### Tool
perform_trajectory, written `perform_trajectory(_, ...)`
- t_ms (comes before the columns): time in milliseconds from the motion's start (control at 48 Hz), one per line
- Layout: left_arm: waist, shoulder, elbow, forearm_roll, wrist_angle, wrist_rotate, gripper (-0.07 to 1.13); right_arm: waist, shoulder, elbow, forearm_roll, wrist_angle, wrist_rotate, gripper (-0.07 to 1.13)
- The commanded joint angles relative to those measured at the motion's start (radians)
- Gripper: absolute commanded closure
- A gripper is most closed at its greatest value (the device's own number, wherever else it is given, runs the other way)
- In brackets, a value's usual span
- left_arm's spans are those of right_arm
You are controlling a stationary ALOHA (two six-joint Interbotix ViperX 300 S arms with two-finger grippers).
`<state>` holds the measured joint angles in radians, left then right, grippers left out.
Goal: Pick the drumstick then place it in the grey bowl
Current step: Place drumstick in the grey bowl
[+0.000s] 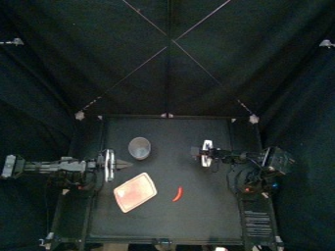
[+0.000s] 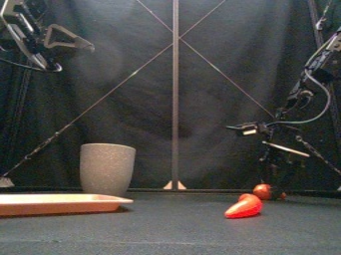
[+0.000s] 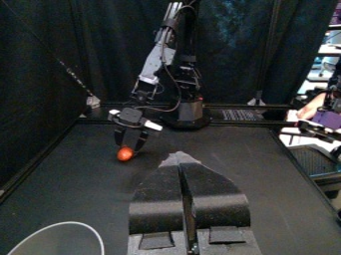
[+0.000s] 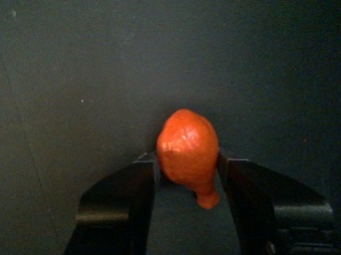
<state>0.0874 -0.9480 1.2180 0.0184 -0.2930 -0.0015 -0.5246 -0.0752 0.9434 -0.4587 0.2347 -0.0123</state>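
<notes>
Nearest the front edge lie a red toy [image 2: 244, 207], perhaps a pepper, and, to its left, the pink tray [image 2: 54, 203]. Farther back, the left gripper [image 3: 186, 177] hangs over the table's left side, jaws pressed together on nothing. Right of middle, the orange-red drumstick [image 4: 189, 149] sits between the jaws of the right gripper [image 4: 190, 164], which seem to clasp both its sides. Behind, to the drumstick's left and well apart from it, the tall grey cup [image 2: 107, 167] stands upright.

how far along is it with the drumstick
Done: the right gripper sits at the drumstick, jaws apparently closed on it. In hand: that grasp, the drumstick low near the table, not clearly lifted. Left: lift it, carry it to the grey bowl and release it inside. The left gripper rests shut at the table's left side.
</notes>
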Motion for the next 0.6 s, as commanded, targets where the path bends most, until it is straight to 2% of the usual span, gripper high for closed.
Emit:
perform_trajectory(21, 0.002, 0.003, -0.012, 0.000, -0.006, 0.000, 1.01, -0.009, 0.029, -0.011, 0.011, -0.011, 0.000, 0.43)
perform_trajectory(167, 0.002, 0.003, -0.009, -0.002, -0.006, 0.000, 1.01, -0.005, 0.040, -0.029, 0.015, -0.011, 0.008, 0.52)
perform_trajectory(271, 0.002, 0.003, -0.006, 0.000, -0.006, 0.000, 1.01, 0.012, 0.014, -0.058, 0.017, -0.009, 0.014, 0.52)
perform_trajectory(604, 0.003, 0.003, -0.006, 0.000, -0.011, 0.005, 1.01, 0.216, -0.072, -0.357, 0.072, -0.029, 0.014, 0.52)
